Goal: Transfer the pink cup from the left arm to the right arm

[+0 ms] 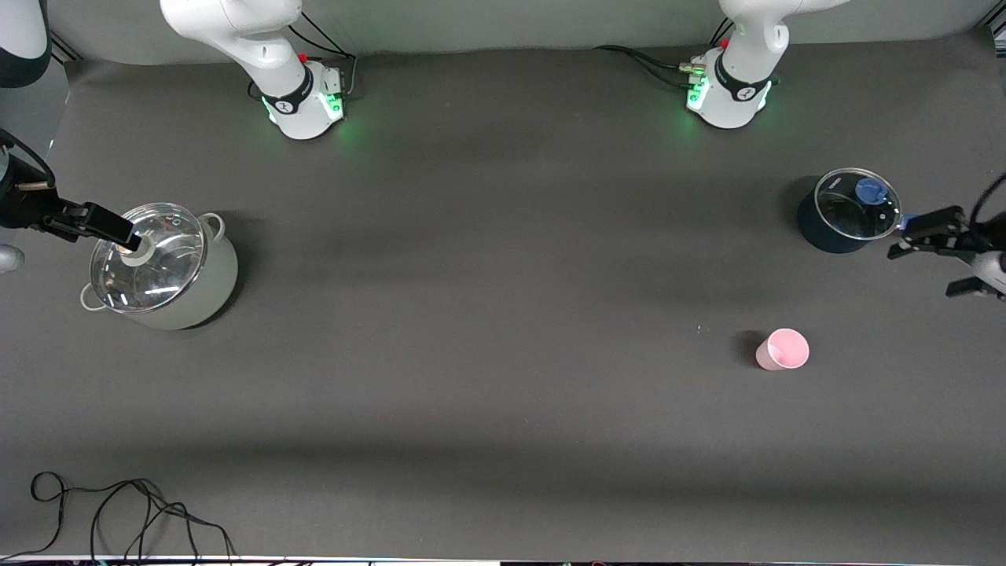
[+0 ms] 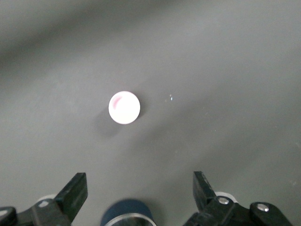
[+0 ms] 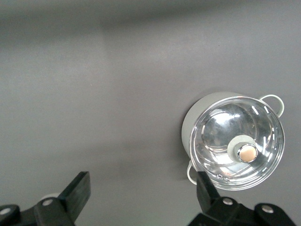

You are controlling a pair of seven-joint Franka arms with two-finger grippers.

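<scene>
Two white Franka arms rise from bases along one edge of a dark grey bench [image 1: 487, 275], each tool held up in the air at its own end. The small pale-pink tapered plastic cup [image 1: 783, 349] stands upright on the bench toward the left arm's end, untouched and well apart from both tools, its mouth open upward. In the left wrist view the cup [image 2: 124, 107] shows as a pale round disc on bare bench, with a tiny light speck [image 2: 170, 98] just beside it.

The left tool [image 1: 927, 236] hangs beside the dark blue pot with a glass lid and blue knob [image 1: 853, 211], which sits farther from the front camera than the cup. Its black fingers [image 2: 75, 190] are spread wide, holding nothing; the pot's rounded blue wall [image 2: 126, 212] shows between them, though that part is blurred and only partly in frame.

The right tool [image 1: 118, 232] hovers over the pale grey-green two-handled pot with a domed glass lid [image 1: 169, 267] at the right arm's end of the bench. Its fingers [image 3: 77, 188] are likewise parted and empty, and the lid's round pale knob [image 3: 245, 151] is plain in the right wrist view.

A loose black cable [image 1: 118, 519] lies coiled at the bench edge nearest the front camera, toward the right arm's end.
</scene>
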